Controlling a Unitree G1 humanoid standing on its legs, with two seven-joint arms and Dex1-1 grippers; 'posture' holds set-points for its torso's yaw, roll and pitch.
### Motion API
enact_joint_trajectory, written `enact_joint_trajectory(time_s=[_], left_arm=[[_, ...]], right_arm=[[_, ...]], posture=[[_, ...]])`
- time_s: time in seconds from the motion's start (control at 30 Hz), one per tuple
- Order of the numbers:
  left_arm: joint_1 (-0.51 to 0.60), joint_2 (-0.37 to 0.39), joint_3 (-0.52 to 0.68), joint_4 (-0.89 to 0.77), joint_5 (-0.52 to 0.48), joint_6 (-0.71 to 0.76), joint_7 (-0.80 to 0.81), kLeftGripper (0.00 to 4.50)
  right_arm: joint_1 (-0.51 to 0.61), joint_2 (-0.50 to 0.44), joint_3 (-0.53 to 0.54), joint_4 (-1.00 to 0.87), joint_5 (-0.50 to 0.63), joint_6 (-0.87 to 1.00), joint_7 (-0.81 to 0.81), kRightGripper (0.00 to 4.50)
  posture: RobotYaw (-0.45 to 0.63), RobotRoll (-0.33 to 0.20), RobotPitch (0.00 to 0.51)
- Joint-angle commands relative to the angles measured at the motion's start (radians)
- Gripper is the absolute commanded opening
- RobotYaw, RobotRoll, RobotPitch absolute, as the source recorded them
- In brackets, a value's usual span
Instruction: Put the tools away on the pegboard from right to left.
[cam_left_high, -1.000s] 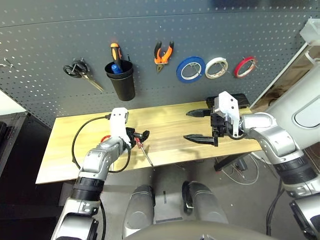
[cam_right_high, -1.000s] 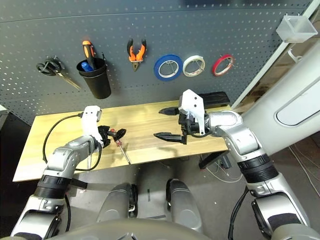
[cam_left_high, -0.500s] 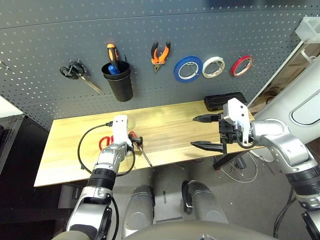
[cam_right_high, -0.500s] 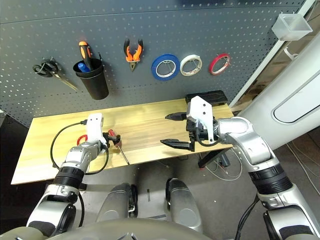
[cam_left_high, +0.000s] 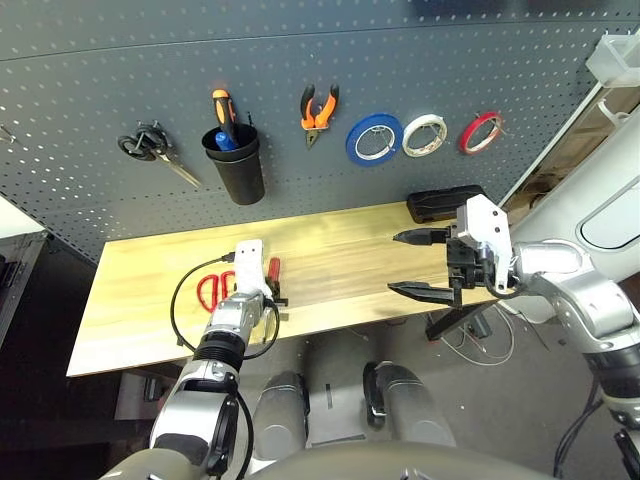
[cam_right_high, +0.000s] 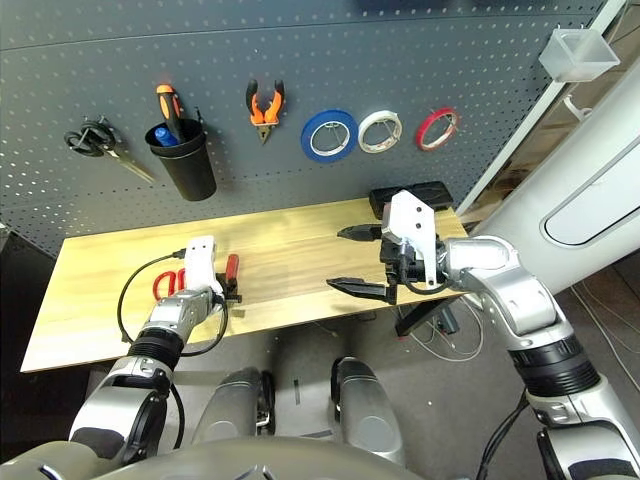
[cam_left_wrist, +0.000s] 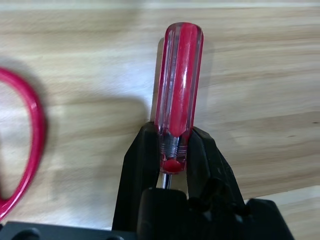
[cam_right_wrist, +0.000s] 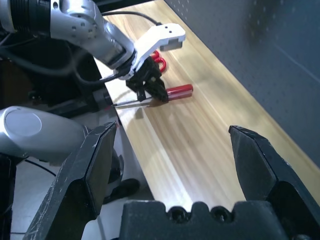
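We clamped the left gripper (cam_left_wrist: 172, 150) on the red-handled screwdriver (cam_left_wrist: 177, 85) at the handle's base to lift it off the worktop (cam_left_high: 330, 250) (right gripper (cam_left_high: 420, 263) jaws wide, nothing held).

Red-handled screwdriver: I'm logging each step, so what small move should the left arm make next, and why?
Probably lift it straight up: the left gripper is shut on the red-handled screwdriver, which lies flat on the table.

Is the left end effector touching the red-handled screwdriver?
Touching. The left wrist view shows the left end effector clamped on the red-handled screwdriver at its handle base.
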Motion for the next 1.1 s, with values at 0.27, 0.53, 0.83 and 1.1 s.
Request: enact_joint_trajectory(time_s=[0.27, 0.53, 0.83, 1.1], left_arm=[[0.158, 0.09, 0.016, -0.719, -0.07, 0.347, -0.088, 0.83], [0.283, 0.131, 0.145, -1.169, -0.146, 0.472, -0.087, 0.83], [0.291, 0.194, 0.371, -1.396, -0.348, 0.476, -0.196, 0.83], [0.006, 0.208, 0.502, -1.341, -0.545, 0.429, -0.168, 0.83]], right_arm=[[-0.034, 0.002, -0.069, 0.157, 0.056, -0.072, 0.094, 4.5], [-0.136, 0.017, -0.095, 0.272, 0.08, -0.094, 0.16, 4.5], [-0.234, 0.039, -0.18, 0.36, 0.215, -0.055, 0.273, 4.5], [-0.284, 0.049, -0.22, 0.411, 0.233, -0.064, 0.287, 4.5]], posture=[[0.01, 0.0, 0.119], [0.1, 0.0, 0.1], [0.15, 0.0, 0.077], [0.15, 0.0, 0.066]])
